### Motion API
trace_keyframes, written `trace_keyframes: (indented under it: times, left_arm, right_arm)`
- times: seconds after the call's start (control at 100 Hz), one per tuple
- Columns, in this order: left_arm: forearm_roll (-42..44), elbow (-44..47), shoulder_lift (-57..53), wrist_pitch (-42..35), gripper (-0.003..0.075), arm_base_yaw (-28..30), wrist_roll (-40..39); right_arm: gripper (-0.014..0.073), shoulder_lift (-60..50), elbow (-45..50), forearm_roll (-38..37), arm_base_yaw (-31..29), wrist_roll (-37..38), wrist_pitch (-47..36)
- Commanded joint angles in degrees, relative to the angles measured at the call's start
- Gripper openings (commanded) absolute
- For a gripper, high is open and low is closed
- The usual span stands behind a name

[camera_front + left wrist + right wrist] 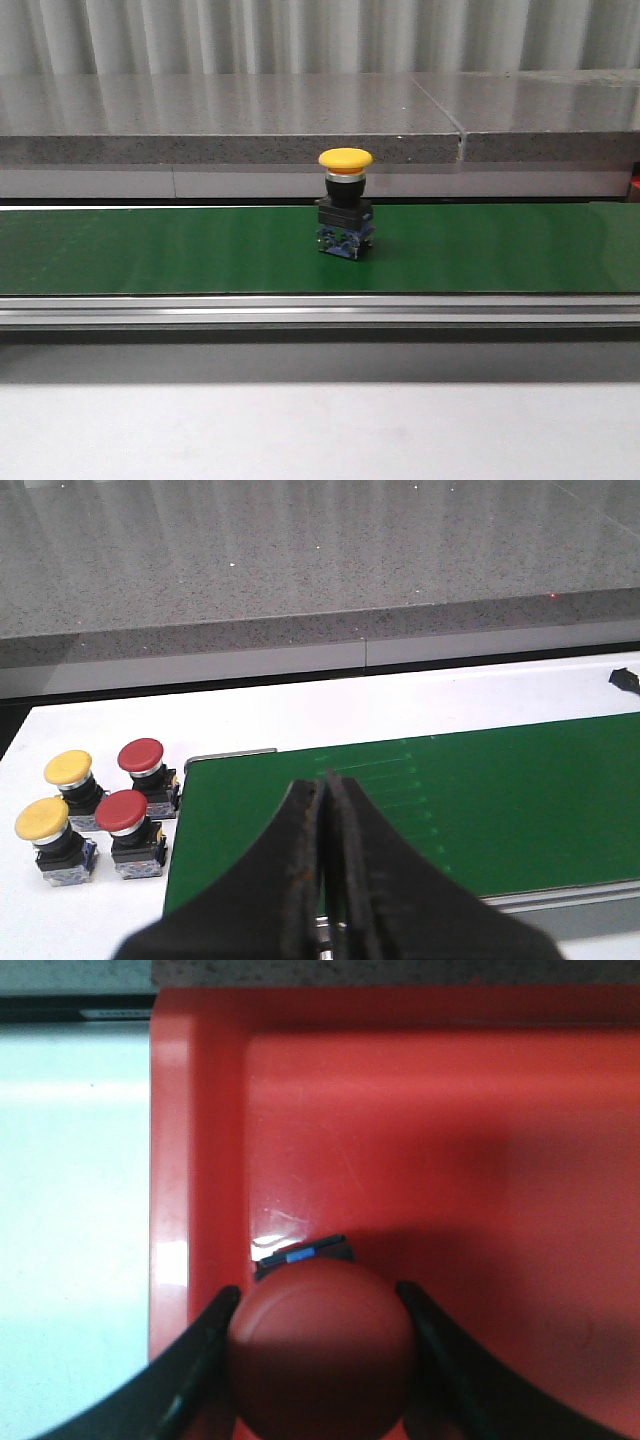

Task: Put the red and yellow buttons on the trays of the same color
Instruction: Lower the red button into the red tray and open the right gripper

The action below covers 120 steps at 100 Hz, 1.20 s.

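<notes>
A yellow button (345, 160) on a black and blue base stands upright on the green belt (150, 250), in the middle of the front view. Neither gripper shows there. In the right wrist view my right gripper (316, 1295) is shut on a red button (320, 1350), its fingers pressing both sides of the cap. It is over the red tray (450, 1140), close to the tray's side wall. My left gripper (325, 805) is shut and empty above the belt's end. The yellow tray is out of view.
Two yellow buttons (68, 768) (42, 820) and two red buttons (141, 755) (121, 810) stand on the white table beside the belt's end. A grey stone ledge (230, 130) runs behind the belt. A metal rail (320, 312) edges the belt's front.
</notes>
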Motion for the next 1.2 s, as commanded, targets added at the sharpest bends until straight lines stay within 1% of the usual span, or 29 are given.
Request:
trace_keyframes:
  times: [0.0,0.05,0.1,0.15,0.19,0.36,0.54,0.62,0.8,0.94,1.04,1.19]
  left_arm:
    - [0.00,-1.59,0.35,-4.30,-0.0020,-0.42,-0.03]
    - [0.00,-1.59,0.35,-4.30,-0.0020,-0.42,-0.03]
    - [0.00,-1.59,0.35,-4.30,-0.0020,-0.42,-0.03]
    - [0.00,-1.59,0.35,-4.30,-0.0020,-0.42,-0.03]
    - [0.00,-1.59,0.35,-4.30,-0.0020,-0.42,-0.03]
    - [0.00,-1.59,0.35,-4.30,-0.0020,-0.42,-0.03]
    - [0.00,-1.59,0.35,-4.30,-0.0020,-0.42,-0.03]
    - [0.00,-1.59,0.35,-4.30,-0.0020,-0.42,-0.03]
    - [0.00,-1.59,0.35,-4.30,-0.0020,-0.42,-0.03]
    - [0.00,-1.59,0.35,-4.30,-0.0020,-0.42,-0.03]
    - [0.00,-1.59,0.35,-4.30,-0.0020,-0.42,-0.03]
    - [0.00,-1.59,0.35,-4.30,-0.0020,-0.42,-0.03]
  right_arm:
    - [0.0337,-3.61,-1.93,0.57,-0.34,-0.63,-2.13]
    - [0.0439,-3.68,-1.93,0.57,-0.34,-0.63,-2.00]
    - [0.0510,-3.90,-1.93,0.57,-0.34,-0.63,-2.00]
    - [0.0557,-4.26,-1.93,0.57,-0.34,-0.63,-2.08]
    - [0.0573,-4.55,-2.08,0.57,-0.34,-0.63,-2.00]
    - [0.0573,-6.70,-3.98,0.57,-0.34,-0.63,0.48]
    - [0.0573,-11.93,-4.31,1.64,-0.20,-0.63,2.40]
    - [0.0573,-14.76,-4.19,2.91,-0.16,-0.63,4.75]
    - [0.0572,-19.99,-4.12,3.04,0.43,-0.68,10.68]
    - [0.0572,-23.75,-3.82,3.03,2.65,-0.98,15.13]
    - [0.0572,-27.06,-0.93,3.03,4.98,-2.22,15.84]
    - [0.0572,-33.83,8.17,3.03,8.24,-2.87,13.97]
